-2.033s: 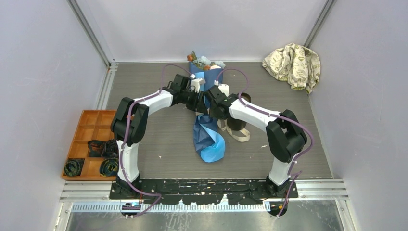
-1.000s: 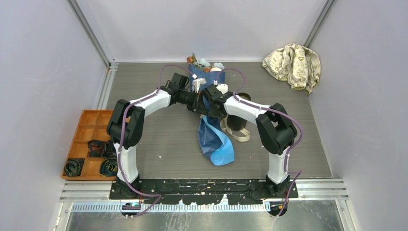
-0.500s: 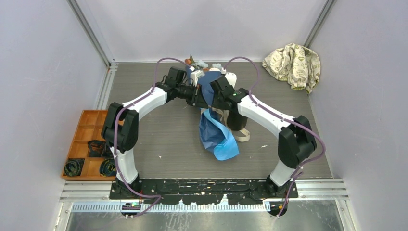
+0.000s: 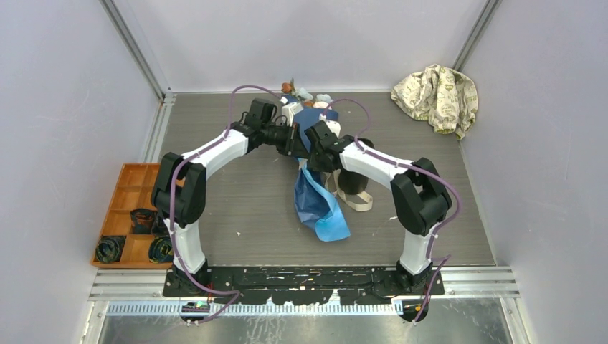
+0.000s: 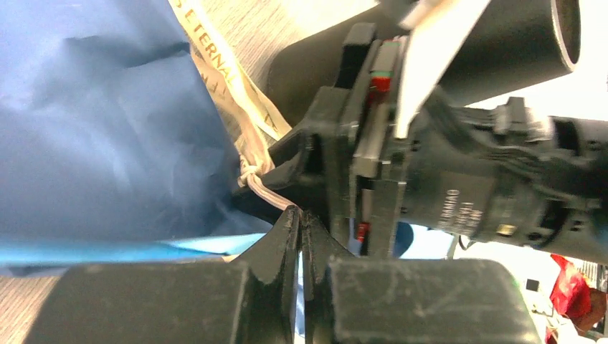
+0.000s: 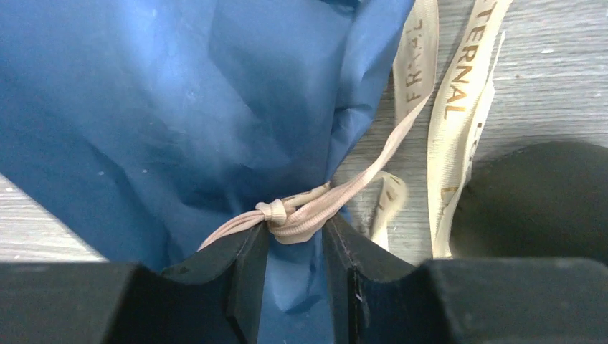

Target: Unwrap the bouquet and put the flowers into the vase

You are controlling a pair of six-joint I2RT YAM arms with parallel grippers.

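Where the table lay nearest the arm bases, an orange tray sat at the left edge, with dark rolled items in its near compartments. Farther in, mid-table, the bouquet lay lengthwise, its loose blue paper tail pointing near and light-blue lining showing at the tip. A beige ribbon was knotted round the neck. Its printed ends trailed right toward the black vase, which sat just beside the paper and partly under the right arm. The right end effector was partly closed, fingers straddling the tied neck just under the knot, blue paper filling the gap. The left end effector was pinched together, a thin ribbon strand running from the knot into its tips. Beyond both, the flowers reached the far edge. A beige patterned cloth lay bunched in the far right corner.
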